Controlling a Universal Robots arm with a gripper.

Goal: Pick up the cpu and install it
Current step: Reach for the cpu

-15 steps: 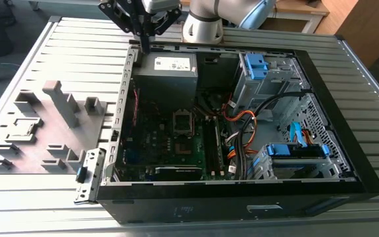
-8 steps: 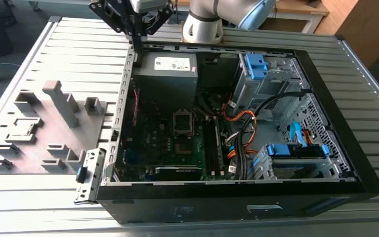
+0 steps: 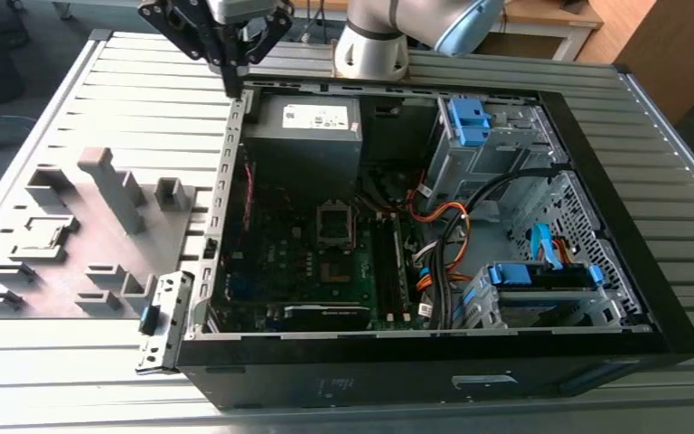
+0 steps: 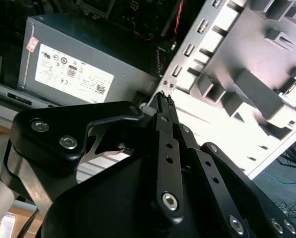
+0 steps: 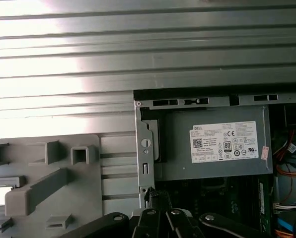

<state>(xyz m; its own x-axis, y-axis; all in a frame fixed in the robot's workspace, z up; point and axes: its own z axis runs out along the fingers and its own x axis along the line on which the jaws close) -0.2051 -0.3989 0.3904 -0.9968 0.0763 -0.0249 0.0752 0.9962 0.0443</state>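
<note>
Slatted worktop's (image 3: 106, 99) grey tray (image 3: 178, 244) holds the square cpu (image 5: 2, 195) flat, top upward, while jaws hang clenched, empty, by the computer case's (image 3: 444, 357) corner.

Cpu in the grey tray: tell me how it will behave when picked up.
The cpu looks thin and flat, so it is probably light and stiff. Its pale top glares, so it is likely smooth and slippery. It sits in a tray pocket, so it is unlikely to roll.
</note>
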